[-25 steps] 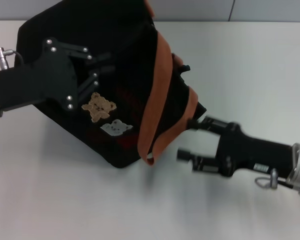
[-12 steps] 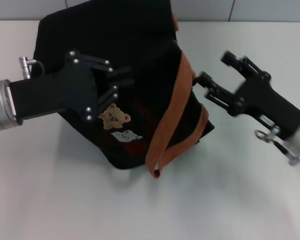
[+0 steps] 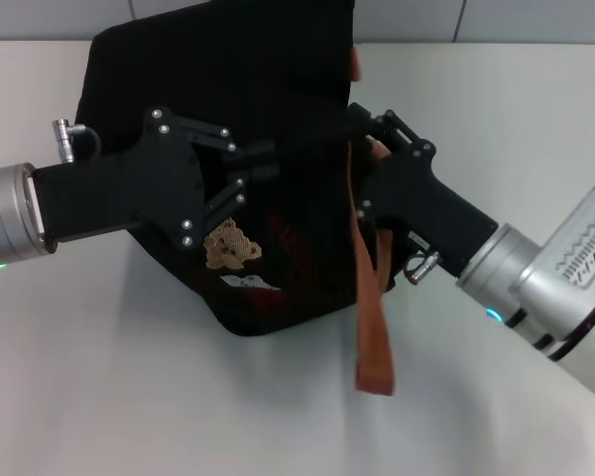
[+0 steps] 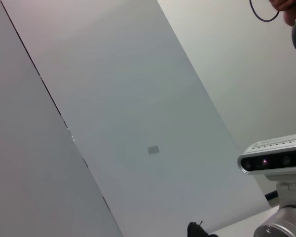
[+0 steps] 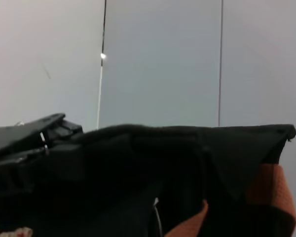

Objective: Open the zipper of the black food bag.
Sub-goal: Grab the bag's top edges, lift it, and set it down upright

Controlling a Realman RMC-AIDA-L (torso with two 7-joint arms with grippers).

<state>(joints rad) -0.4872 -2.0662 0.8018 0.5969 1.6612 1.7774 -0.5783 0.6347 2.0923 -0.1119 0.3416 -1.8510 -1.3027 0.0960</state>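
The black food bag (image 3: pixel 278 169) sits on the white table (image 3: pixel 129 397) toward the far edge, tipped so its front panel faces up at the head camera; the fabric is matte and dark, the body boxy with soft corners. A tan bear patch (image 3: pixel 230 245) shows on that panel, with a pale patch (image 3: pixel 250 283) just below it, partly hidden. One rust-brown webbing handle (image 3: pixel 370 297) hangs flat and ribbon-like down the bag's right side, its looped end sticking out above the table. From the head view the left gripper (image 3: pixel 263 169) comes in from the left, its black plated linkage with silver screws lying across the front panel and its fingers pressed into the fabric near the bag's top; they pinch the fabric. The right gripper (image 3: pixel 362 124) reaches in from the right, fingertips buried against the bag's upper right edge, and they are open. The zipper cannot be made out in any view. The right wrist view alone shows the bag's top ridge (image 5: pixel 187 133) in profile against a grey panelled wall, with orange webbing below. The left wrist view shows wall, a camera head (image 4: pixel 271 160), and part of a person's hand and a cable at the top right.
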